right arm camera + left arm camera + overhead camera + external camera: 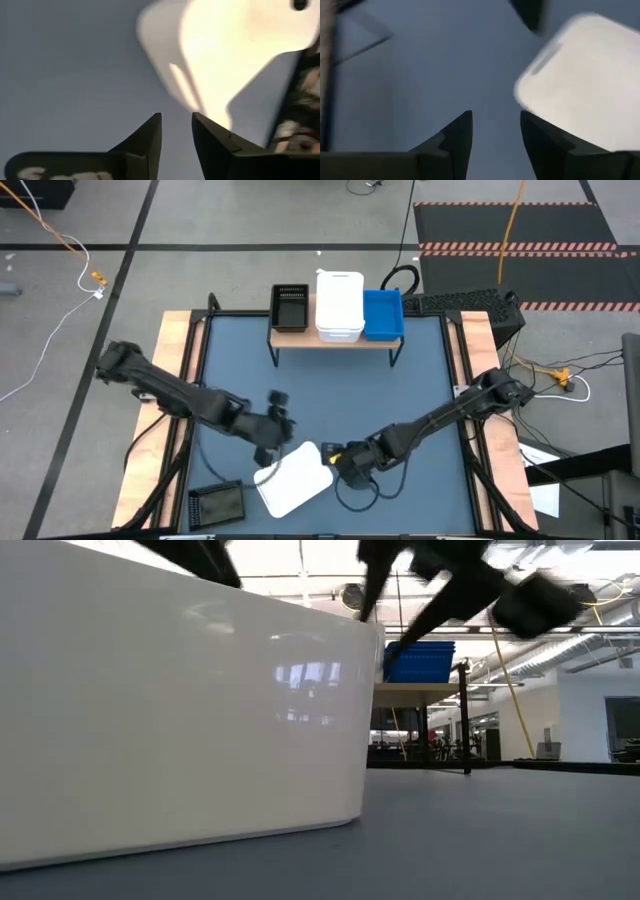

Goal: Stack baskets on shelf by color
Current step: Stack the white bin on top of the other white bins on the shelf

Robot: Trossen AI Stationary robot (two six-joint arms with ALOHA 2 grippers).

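A white basket lies on the dark mat near the front edge, a flat white face upward; it fills the left of the low view. My left gripper is open just beyond its left far corner. My right gripper is open narrowly at its right end. The wooden shelf stands at the far edge and bears a black basket, a white stack and blue baskets. Another black basket rests on the front left of the mat. My left gripper holds nothing between its fingers; one finger stands right beside the white basket's corner, and I cannot tell whether it touches. My right gripper holds nothing; the basket's end lies just ahead of its fingers, and I cannot tell whether they touch.
Wooden boards run along the mat's left and right sides. Bare mat lies between the shelf and the grippers. Cables and a bulky black block lie at the table's far right corner.
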